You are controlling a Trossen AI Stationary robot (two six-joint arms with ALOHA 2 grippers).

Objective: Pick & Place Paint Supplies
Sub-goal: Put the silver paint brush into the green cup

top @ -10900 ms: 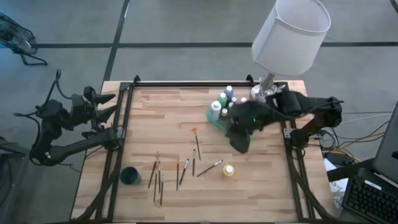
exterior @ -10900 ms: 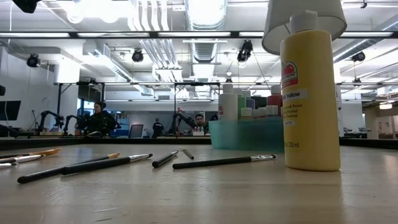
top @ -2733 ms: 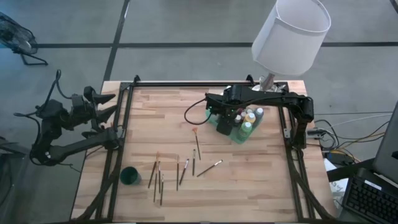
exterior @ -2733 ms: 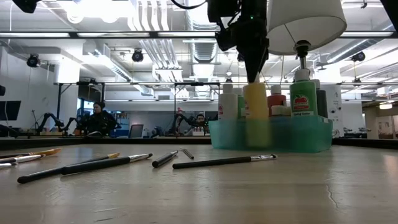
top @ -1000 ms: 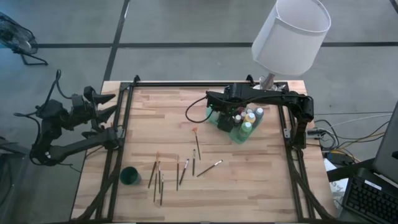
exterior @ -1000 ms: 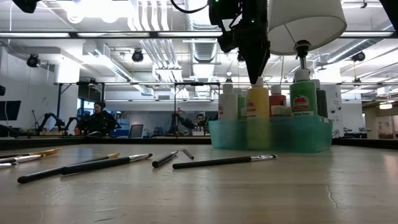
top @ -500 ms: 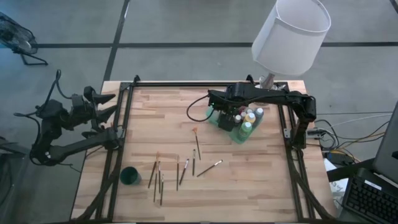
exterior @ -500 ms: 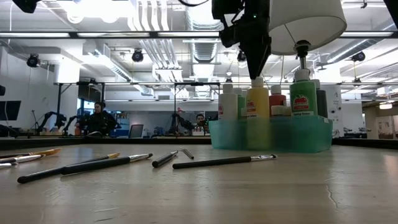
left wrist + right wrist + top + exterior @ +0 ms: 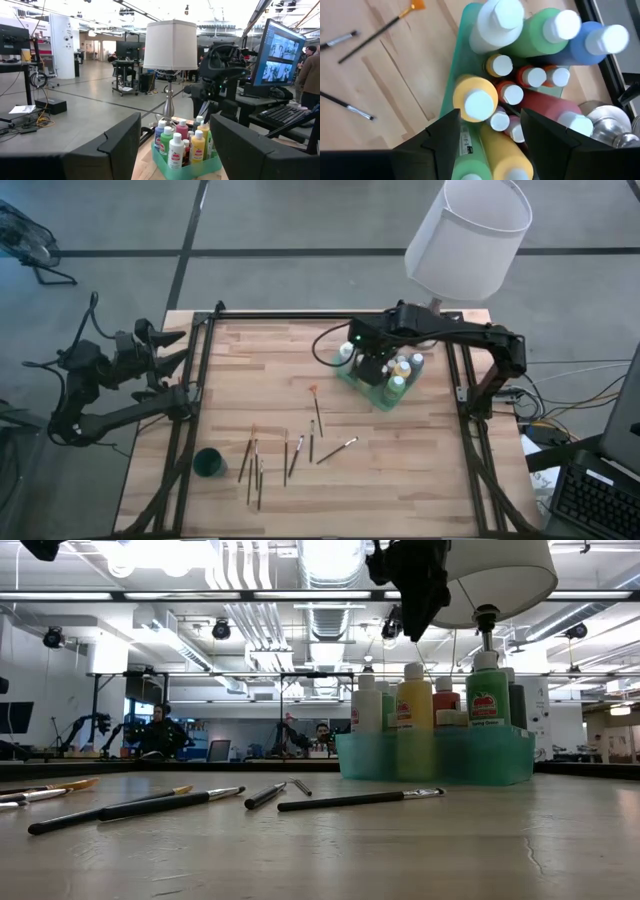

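Observation:
Several paint bottles with white caps stand upright in the translucent green tray (image 9: pixel 349 379) (image 9: pixel 362 756) at the table's far right. The yellow bottle (image 9: pixel 414 722) (image 9: pixel 474 99) stands at the tray's near side. My right gripper (image 9: pixel 416 632) (image 9: pixel 490 114) hangs open above that bottle, pointing down, clear of its cap. Several thin brushes (image 9: pixel 290 454) (image 9: pixel 360 800) lie flat on the wood toward the near edge. My left gripper (image 9: pixel 172 350) (image 9: pixel 175 120) waits open and level off the table's left edge, with nothing between its fingers.
A small dark green cup (image 9: pixel 209 462) stands near the front left. A lamp with a white shade (image 9: pixel 465 235) rises at the far right corner, close behind the tray. A black frame (image 9: pixel 205 380) runs along the table's sides. Bare wood lies between tray and brushes.
My right gripper has risen straight up from just above the yellow bottle's cap, well clear of the bottles now, and turned a little. The yellow bottle stays upright in the tray.

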